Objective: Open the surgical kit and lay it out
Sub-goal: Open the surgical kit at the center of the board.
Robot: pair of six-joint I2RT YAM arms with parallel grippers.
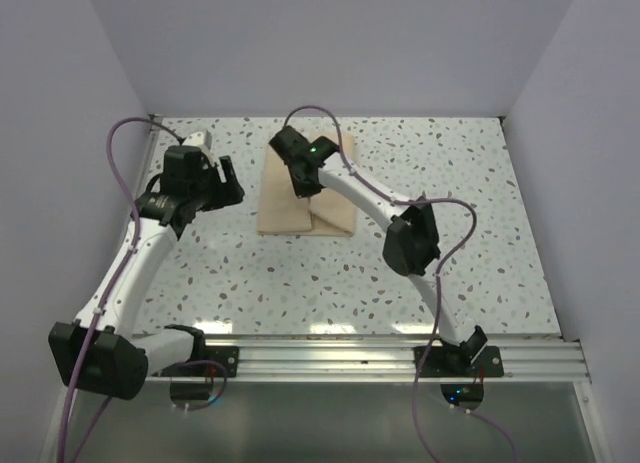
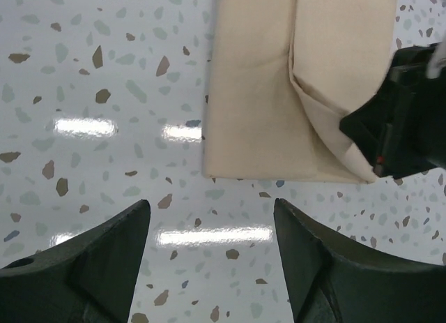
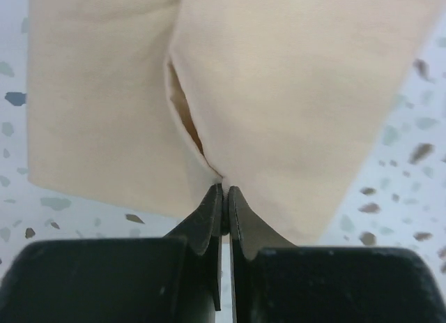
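Right gripper [image 3: 224,190] pinches the flap edge of the wrap [image 3: 293,93] near the bench [image 2: 104,58] far edge. Left gripper [image 2: 210,204] is spread, just beside the wrap.

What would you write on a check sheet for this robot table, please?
Surface: speckled table, shiny with light glare.
Job's things: tan wrap folded, lying flat; no tools showing.
Clutter: nothing seen.
Grippers: left gripper open, beside the wrap, not touching it; right gripper shut on the wrap's flap.
Cables: purple cables loop off both arms.
Surroundings: plain pale walls on three sides.
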